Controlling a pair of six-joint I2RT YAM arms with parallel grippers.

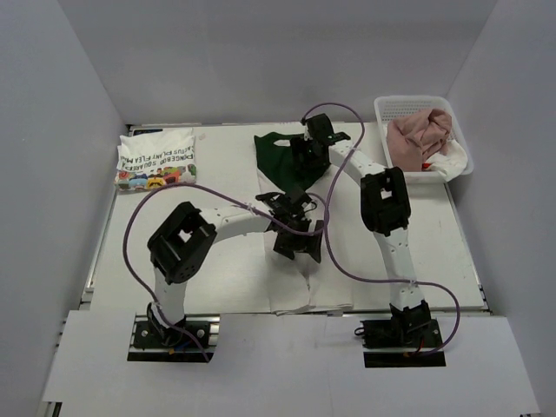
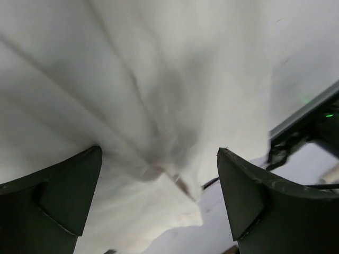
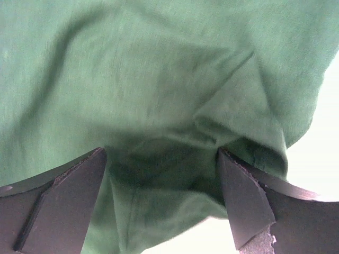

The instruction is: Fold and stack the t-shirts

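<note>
Fingers (image 2: 58, 196) of the left gripper (image 2: 159, 151) fill the lower corners of the left wrist view. They stand wide apart and clamp nothing. Creased cloth of the white shirt with green sleeves (image 2: 159, 79) lies directly below the gap. Contact with the cloth cannot be determined.

The right gripper (image 3: 160, 151) is likewise spread wide, with nothing held between its fingers. It is positioned over a rumpled green sleeve (image 3: 159, 79) of the same shirt.

In the top view, this shirt lies at the centre of the table (image 1: 200, 278), with its white body reaching toward the near edge. The left arm bends in from the left over the white body. The right arm reaches to the far end, over the green part.

A folded white shirt with black lettering and cartoon figures (image 1: 156, 161) lies at the far left corner. A white basket (image 1: 408, 106) stands at the far right corner. It contains a pink shirt (image 1: 419, 130) and, at its right side, a white shirt with red print (image 1: 445, 163), both bunched.
</note>
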